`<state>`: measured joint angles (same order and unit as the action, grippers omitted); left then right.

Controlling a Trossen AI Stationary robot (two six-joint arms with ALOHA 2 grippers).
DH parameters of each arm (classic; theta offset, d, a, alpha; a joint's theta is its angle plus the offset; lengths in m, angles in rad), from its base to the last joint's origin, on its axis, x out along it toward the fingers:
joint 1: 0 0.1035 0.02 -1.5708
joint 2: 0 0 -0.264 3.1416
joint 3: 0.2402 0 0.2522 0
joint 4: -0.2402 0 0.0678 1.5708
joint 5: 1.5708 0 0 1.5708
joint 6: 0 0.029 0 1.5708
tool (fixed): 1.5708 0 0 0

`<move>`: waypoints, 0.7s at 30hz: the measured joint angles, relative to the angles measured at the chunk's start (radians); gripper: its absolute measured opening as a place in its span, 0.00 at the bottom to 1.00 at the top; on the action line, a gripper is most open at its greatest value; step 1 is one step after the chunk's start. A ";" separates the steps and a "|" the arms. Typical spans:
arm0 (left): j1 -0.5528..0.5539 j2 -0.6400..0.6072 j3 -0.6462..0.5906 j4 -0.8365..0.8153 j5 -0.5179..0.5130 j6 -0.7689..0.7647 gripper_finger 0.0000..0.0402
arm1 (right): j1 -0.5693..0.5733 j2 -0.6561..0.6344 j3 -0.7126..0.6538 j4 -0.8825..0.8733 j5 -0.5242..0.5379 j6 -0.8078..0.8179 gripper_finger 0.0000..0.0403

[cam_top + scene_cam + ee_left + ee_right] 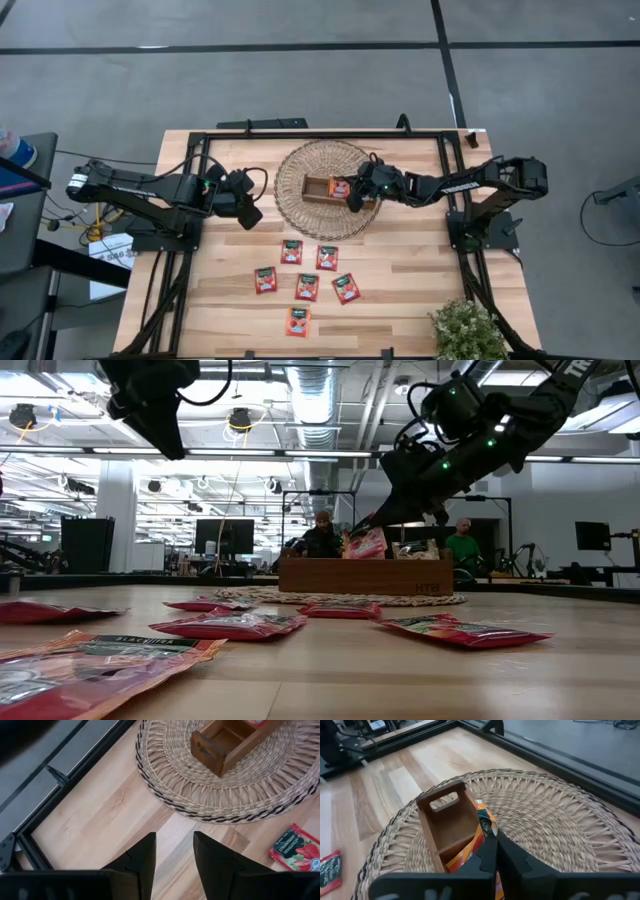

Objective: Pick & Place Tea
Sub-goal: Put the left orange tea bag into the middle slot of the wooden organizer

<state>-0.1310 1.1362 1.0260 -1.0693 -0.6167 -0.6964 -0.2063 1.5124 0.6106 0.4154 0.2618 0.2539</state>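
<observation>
A brown wooden tray (pixel 322 189) stands on a round woven mat (pixel 300 170) at the middle of the table's far half. My right gripper (pixel 353 194) reaches in from the right, over the tray's right end, shut on one red-orange tea sachet (pixel 481 831). Several more red-orange sachets (pixel 307 287) lie flat on the bare wood nearer the front edge. My left gripper (pixel 247 211) hangs open above the table, left of the mat, with nothing between its fingers (pixel 145 860). My right gripper pinches the sachet's upper edge (pixel 488 831) between its two fingers, coming from the table's right side and slanting down. The sachet stands tilted below the fingertips (pixel 366 543). Its lower part reaches into the tray's middle compartment, behind the tray wall (pixel 365 575).
A black rail frame (pixel 320 134) runs round the table top. A potted plant (pixel 468 330) stands at the near right corner. Bare wood lies between the mat and the loose sachets. In the low view, people show in the room beyond the table.
</observation>
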 joint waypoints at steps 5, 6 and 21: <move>0.000 0.000 0.000 0.010 0.000 0.000 0.31 | 0.019 0.000 0.000 0.000 0.004 0.000 0.00; 0.000 0.000 0.000 0.011 0.000 0.000 0.31 | 0.022 0.000 0.000 -0.001 0.004 0.000 0.00; 0.000 0.000 0.000 0.024 0.000 0.006 0.31 | 0.026 0.000 0.000 -0.022 0.003 0.000 0.00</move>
<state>-0.1310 1.1362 1.0264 -1.0456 -0.6167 -0.6900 -0.1806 1.5124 0.6106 0.3934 0.2643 0.2539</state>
